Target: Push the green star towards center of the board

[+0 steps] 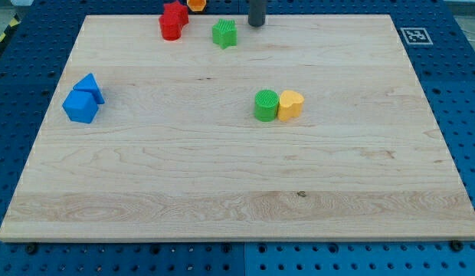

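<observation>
The green star (224,34) sits near the board's top edge, a little left of the middle. My tip (257,24) is just to the star's right and slightly above it, a small gap apart. A green cylinder (266,106) stands near the board's middle, touching a yellow block (290,104) on its right.
Two red blocks (172,21) sit together left of the star at the top edge. An orange block (196,4) is partly cut off at the view's top. Two blue blocks (83,100) touch at the view's left. A marker tag (414,35) lies off the board's top right corner.
</observation>
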`<state>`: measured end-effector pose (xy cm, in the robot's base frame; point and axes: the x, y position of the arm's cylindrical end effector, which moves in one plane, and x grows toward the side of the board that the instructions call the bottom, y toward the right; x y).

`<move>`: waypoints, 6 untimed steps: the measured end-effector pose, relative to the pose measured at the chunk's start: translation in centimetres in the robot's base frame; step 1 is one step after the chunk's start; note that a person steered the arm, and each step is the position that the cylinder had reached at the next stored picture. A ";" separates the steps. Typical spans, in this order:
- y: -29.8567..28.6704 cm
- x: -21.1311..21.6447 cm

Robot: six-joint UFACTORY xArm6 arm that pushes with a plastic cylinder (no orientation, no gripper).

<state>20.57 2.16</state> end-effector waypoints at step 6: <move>-4.2 4.7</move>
<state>25.29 -2.09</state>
